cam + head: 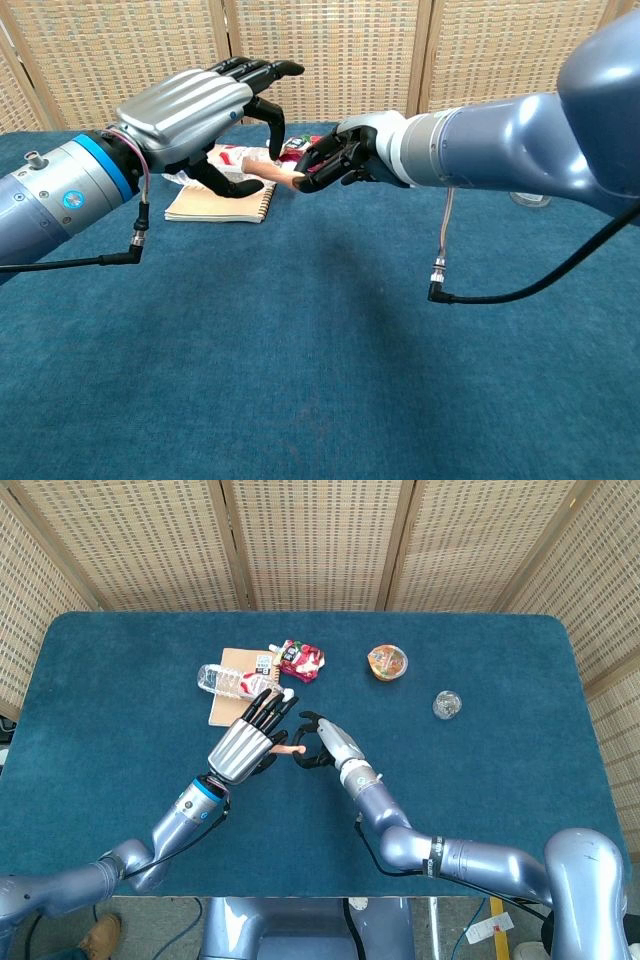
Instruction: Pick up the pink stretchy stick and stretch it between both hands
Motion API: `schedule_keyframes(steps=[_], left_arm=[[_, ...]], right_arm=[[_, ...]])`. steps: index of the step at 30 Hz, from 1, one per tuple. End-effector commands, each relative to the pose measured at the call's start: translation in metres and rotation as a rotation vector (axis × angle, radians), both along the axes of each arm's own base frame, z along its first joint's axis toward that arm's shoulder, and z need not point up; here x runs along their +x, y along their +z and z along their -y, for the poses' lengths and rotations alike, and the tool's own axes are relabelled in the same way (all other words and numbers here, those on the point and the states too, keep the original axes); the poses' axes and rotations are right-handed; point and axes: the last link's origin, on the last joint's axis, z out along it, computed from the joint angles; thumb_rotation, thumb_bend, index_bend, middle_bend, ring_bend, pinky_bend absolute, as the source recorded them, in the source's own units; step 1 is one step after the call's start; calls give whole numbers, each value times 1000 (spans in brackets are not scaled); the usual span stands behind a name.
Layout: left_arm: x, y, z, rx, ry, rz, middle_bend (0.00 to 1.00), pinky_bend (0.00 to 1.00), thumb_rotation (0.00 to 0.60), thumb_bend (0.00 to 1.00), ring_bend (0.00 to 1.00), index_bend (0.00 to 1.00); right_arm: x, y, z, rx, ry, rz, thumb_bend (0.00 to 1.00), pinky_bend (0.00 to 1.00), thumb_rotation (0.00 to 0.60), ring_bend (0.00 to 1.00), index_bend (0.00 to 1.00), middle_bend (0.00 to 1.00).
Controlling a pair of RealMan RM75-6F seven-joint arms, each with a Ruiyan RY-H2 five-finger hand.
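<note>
The pink stretchy stick (289, 748) is held above the table, lying roughly level; in the chest view the stick (268, 172) points toward my left hand. My right hand (322, 748) pinches its right end, fingers curled around it (335, 165). My left hand (248, 744) is at the stick's free end, its dark fingers (262, 72) stretched out above the stick and the thumb below. The left hand (190, 108) has not closed on the stick. That end of the stick is partly hidden behind the left hand in the head view.
Behind the hands lie a brown notebook (228, 692), a clear plastic bottle (224, 677) and a red snack packet (299, 659). Farther right stand a small orange cup (387, 662) and a clear ball (448, 705). The blue table (480, 780) spreads to all sides.
</note>
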Motion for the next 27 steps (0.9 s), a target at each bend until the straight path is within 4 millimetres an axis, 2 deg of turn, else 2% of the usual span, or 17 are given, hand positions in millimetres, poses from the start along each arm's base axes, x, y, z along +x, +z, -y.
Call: schedule_keyframes(steps=[1, 10, 17, 27], left_arm=[[4, -2, 0, 6, -12, -8, 0, 0, 600, 330, 0, 532], [8, -7, 0, 24, -7, -26, 0, 0, 600, 342, 0, 525], [10, -10, -1, 21, -3, -32, 0, 0, 600, 340, 0, 483], [13, -13, -1, 20, 0, -26, 0, 0, 600, 381, 0, 569]], right_arm=[[0, 1, 0, 0, 0, 2, 606, 0, 600, 0, 637, 170], [-4, 3, 0, 1, -3, 5, 606, 0, 600, 0, 637, 170], [-4, 4, 0, 5, -1, 8, 605, 0, 600, 0, 637, 170], [-6, 5, -1, 7, 1, 10, 608, 0, 600, 0, 640, 171]])
